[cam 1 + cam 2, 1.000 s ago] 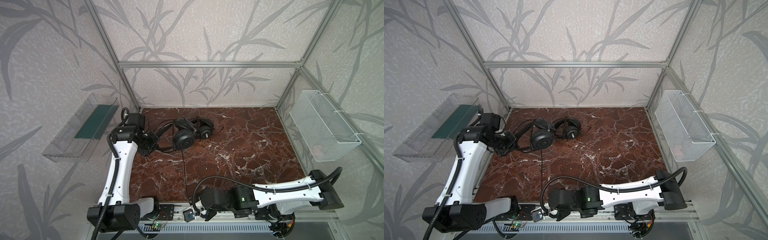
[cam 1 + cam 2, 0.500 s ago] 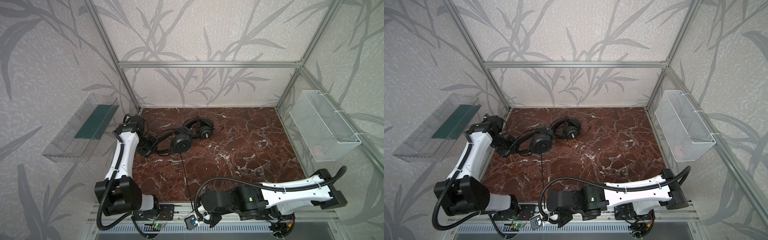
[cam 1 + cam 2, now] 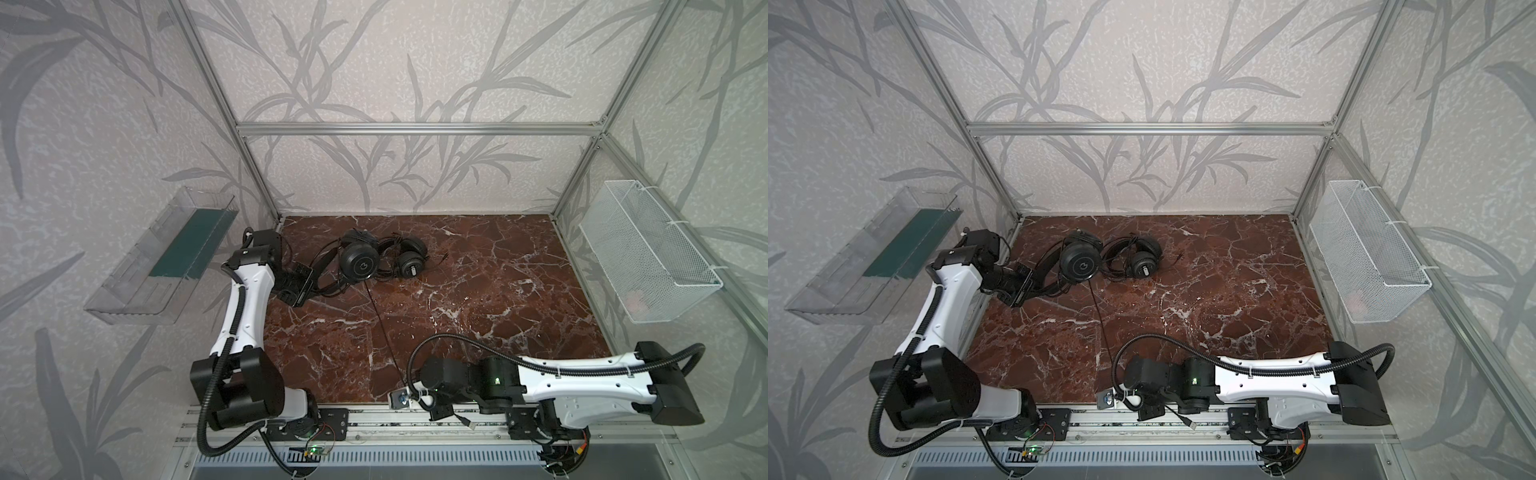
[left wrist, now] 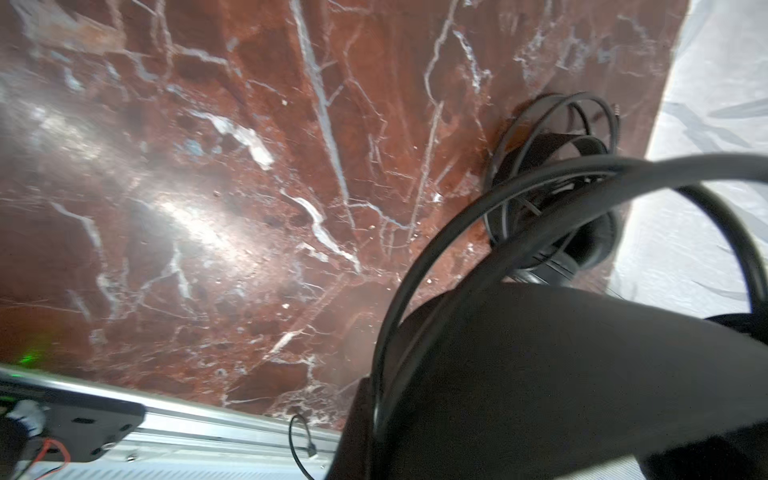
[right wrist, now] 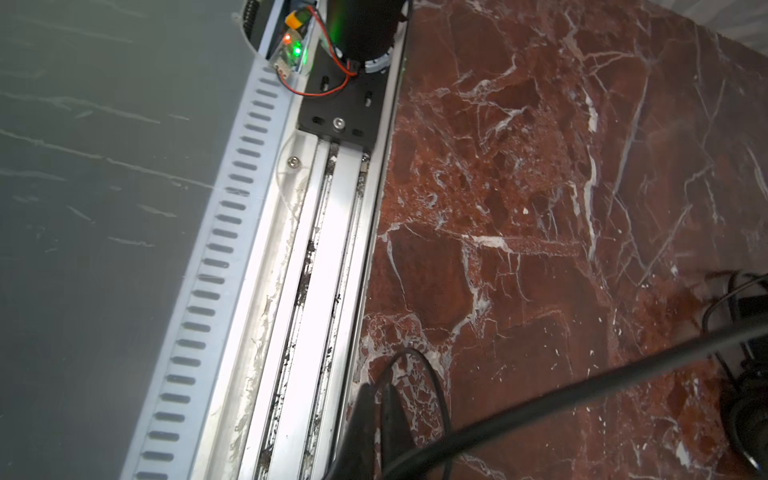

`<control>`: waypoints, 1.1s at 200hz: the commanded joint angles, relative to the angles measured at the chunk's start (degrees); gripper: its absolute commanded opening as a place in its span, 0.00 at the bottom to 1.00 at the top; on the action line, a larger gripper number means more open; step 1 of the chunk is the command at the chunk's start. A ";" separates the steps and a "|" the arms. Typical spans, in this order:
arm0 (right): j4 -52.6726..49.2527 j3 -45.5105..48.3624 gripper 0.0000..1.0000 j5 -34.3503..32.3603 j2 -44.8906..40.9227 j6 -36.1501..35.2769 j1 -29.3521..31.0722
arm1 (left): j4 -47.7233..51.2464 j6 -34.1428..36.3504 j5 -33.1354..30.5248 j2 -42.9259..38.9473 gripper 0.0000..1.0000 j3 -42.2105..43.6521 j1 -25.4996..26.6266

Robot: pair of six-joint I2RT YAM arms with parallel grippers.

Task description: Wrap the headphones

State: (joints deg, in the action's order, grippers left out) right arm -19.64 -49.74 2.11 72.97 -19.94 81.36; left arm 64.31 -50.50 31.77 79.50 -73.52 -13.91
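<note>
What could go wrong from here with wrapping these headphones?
The cable runs taut from the smooth earcup to the shut right gripper at the table's front edge. More pull may slip it free or drag the earcup. The ridged headset lies close beside, its own cable looped loosely, so it may snag and get dragged along. The left gripper pinches only the thin headband, which may twist out.

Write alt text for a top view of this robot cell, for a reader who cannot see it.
Two black headphones lie tangled at the back of a red marble table; the left pincer grips one of them, while the right pincer, at the front edge, holds a cable stretched straight across the table.
</note>
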 commanded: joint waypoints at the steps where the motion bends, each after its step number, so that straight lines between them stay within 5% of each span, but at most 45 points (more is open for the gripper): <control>1: 8.67 0.55 0.00 4.78 -2.61 4.11 -7.04 | -5.41 -4.03 7.53 -4.16 0.00 0.26 -0.66; 18: 11.92 1.57 0.00 8.03 -2.49 7.09 -12.94 | -4.26 -3.55 6.43 -6.50 0.00 0.07 -0.59; 45: 11.36 0.29 0.00 14.02 -0.42 6.78 -12.91 | -2.61 -2.83 4.00 -7.06 0.00 -1.43 -0.59; 75: 5.53 -1.14 0.00 9.09 0.37 7.45 -9.37 | -0.56 -1.03 0.89 -5.05 0.00 -4.01 -0.59; 135: -9.76 -12.49 0.00 -1.12 1.29 -2.14 4.01 | 0.62 2.50 -13.53 -4.19 0.00 -3.87 0.32; 177: -22.36 -24.54 0.00 -2.63 4.52 -8.90 4.59 | -0.66 3.65 -22.48 -5.92 0.00 -0.22 2.67; 220: -33.03 -38.20 0.00 -5.98 13.20 -14.08 4.95 | -2.01 5.33 -23.61 -5.70 0.00 2.56 4.80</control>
State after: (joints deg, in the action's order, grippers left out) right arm -42.94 -82.21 -1.21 82.59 -29.10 85.21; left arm 66.65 -45.63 10.22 75.05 -71.57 -10.28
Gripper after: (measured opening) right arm 0.060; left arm 0.073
